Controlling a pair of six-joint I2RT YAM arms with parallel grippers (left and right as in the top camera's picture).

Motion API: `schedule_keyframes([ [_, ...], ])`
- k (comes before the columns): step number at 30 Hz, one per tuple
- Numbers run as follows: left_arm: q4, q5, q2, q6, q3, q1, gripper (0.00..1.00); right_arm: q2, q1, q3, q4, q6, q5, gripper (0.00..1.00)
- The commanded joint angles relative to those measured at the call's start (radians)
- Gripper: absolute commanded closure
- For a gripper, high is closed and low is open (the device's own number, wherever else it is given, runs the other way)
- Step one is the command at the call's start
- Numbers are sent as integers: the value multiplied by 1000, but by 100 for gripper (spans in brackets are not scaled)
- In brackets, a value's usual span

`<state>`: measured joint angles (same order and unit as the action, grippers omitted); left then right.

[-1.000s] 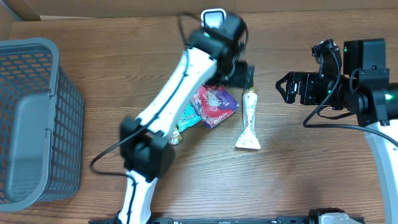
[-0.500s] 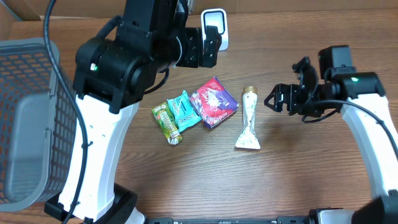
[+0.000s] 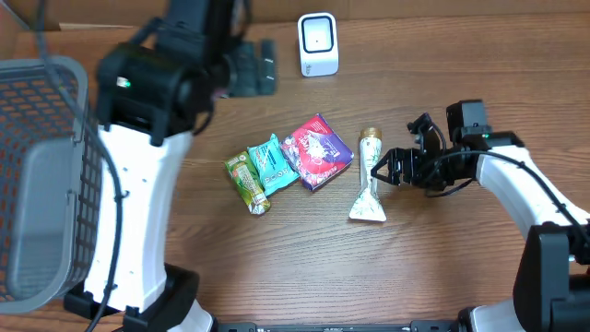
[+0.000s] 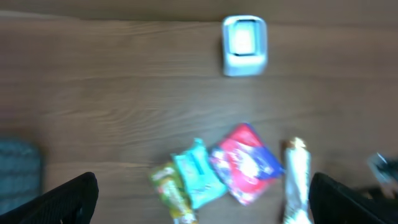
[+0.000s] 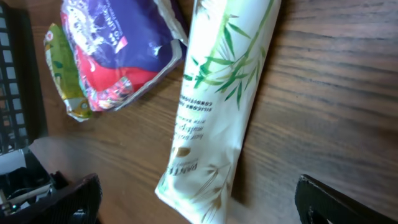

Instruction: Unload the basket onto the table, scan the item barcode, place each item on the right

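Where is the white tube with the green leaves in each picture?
Overhead: the white tube lies right of centre.
Left wrist: white tube at the bottom edge, right of middle, blurred.
Right wrist: white tube in the centre, slanting down from the top.
Shared landmark: the red and purple packet beside it.

Basket (image 3: 37, 184) at far left edge of table (image 3: 442, 267). Scanner (image 3: 318, 43) top centre. Mid-frame row, L to R: packet 1 (image 3: 246, 183), packet 2 (image 3: 274, 163), packet 3 (image 3: 318, 152), each touching the next; tube (image 3: 370, 177) just right. Right gripper (image 3: 378, 171) just right of tube. Left gripper (image 3: 265, 66) left of scanner.
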<state>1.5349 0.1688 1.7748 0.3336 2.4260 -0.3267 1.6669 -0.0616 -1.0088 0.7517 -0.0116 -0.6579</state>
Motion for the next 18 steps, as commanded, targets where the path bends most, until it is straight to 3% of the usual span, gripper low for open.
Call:
schedule_keyframes([
  [1, 18, 24, -2, 19, -2, 120, 0, 32, -11, 48, -65, -15, -37, 1],
  [7, 56, -77, -2, 18, -2, 261, 0, 80, -11, 73, -178, -14, -44, 1],
  [18, 72, -77, -2, 18, -2, 274, 0, 138, -14, 74, -284, 28, -56, 10],
])
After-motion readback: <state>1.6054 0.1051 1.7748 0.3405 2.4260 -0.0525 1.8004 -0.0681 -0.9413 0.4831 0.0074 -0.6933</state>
